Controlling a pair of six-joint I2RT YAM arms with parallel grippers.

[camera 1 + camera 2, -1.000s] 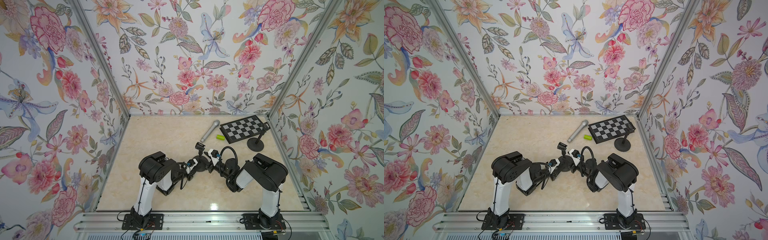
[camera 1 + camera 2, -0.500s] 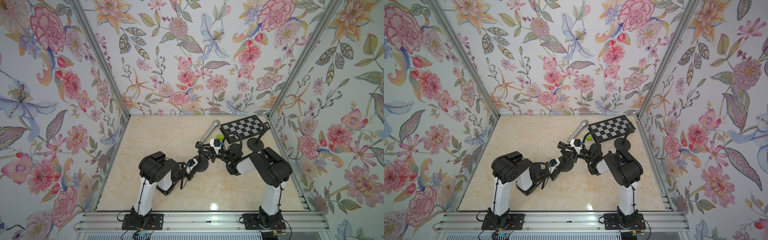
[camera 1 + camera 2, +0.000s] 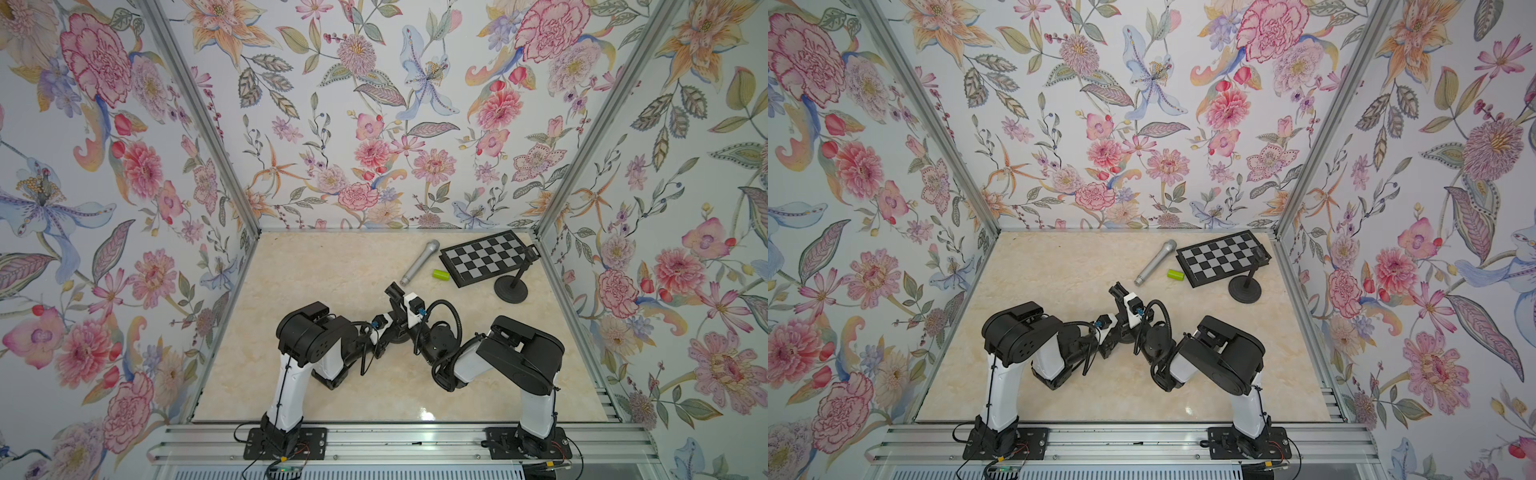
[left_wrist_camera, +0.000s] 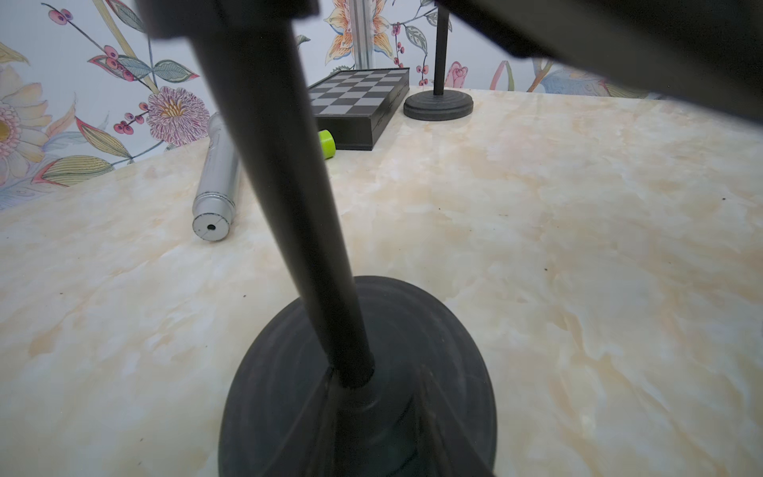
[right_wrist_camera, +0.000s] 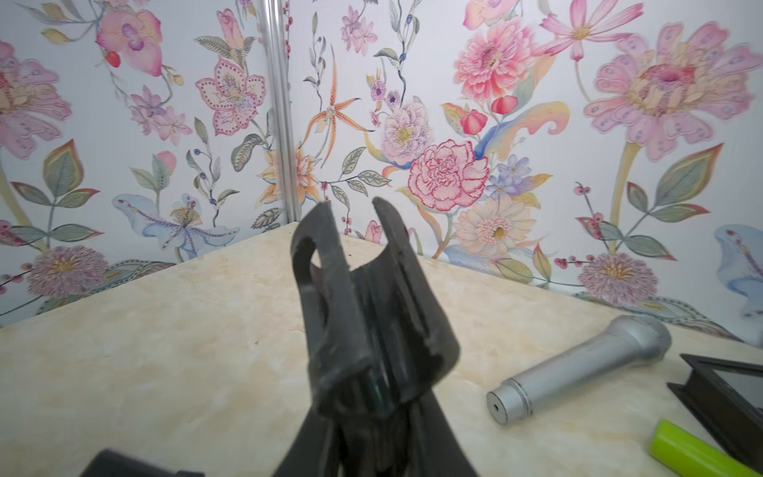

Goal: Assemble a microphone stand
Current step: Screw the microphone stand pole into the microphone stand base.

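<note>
A black microphone stand stands mid-table, its round base (image 4: 454,351) flat on the marble and its pole (image 4: 289,186) rising tilted. My left gripper (image 4: 371,417) is part open low on the stand, its fingers flanking the hub at the pole's foot; in both top views it sits at the base (image 3: 390,332) (image 3: 1115,332). The forked mic clip (image 5: 363,297) tops the pole, and my right gripper (image 5: 371,417) is shut on it from below, also seen in a top view (image 3: 403,309). A silver microphone (image 3: 419,262) (image 5: 578,367) lies free behind.
A second black stand (image 3: 511,289) stands at the back right beside a folded chessboard (image 3: 484,257). A green cylinder (image 3: 441,274) lies between the microphone and the board. Flowered walls close in three sides.
My right gripper has gone from part open to shut on the clip; its arm reached toward the back and came back over the stand. The left arm has stayed put.
</note>
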